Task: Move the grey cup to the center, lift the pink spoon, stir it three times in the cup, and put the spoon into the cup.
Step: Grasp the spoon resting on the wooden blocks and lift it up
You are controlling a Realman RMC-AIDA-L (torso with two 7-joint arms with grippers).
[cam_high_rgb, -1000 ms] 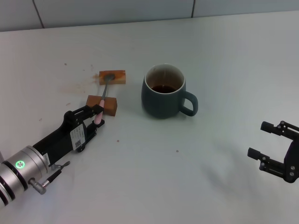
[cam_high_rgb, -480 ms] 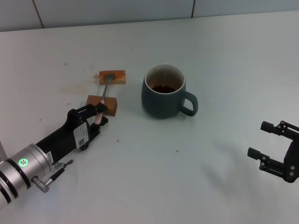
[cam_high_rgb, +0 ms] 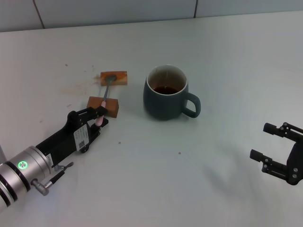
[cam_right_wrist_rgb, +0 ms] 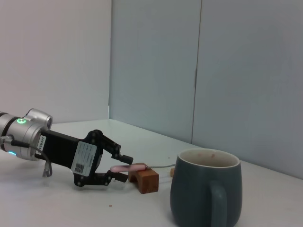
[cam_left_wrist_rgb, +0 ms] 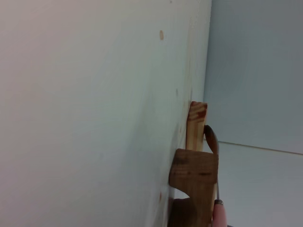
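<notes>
Landmark: grey cup [cam_high_rgb: 165, 93], standing upright near the middle of the white table [cam_high_rgb: 227, 61], handle pointing toward the robot's right, dark liquid sitting in the bottom.

Pink spoon [cam_high_rgb: 102, 106] lying to the cup's left, bridging two brown wooden blocks: metal bowl resting on the far block [cam_high_rgb: 113, 77], neck crossing the near block [cam_high_rgb: 103, 105], pink handle sticking out past the near block, away from the cup and toward the robot.

Left gripper [cam_high_rgb: 94, 117] sitting low at the handle end of the spoon, left of the cup and nearer the robot. Its fingers [cam_right_wrist_rgb: 117, 155] are bracketing the pink handle, one above and one below; in the right wrist view they are closed on the handle, clamping it. A white sticker with a square code is showing on the gripper body; printing too small to read.

Right gripper [cam_high_rgb: 278, 149] hanging well to the cup's right, near the table edge, fingers spread wide, holding nothing.
</notes>
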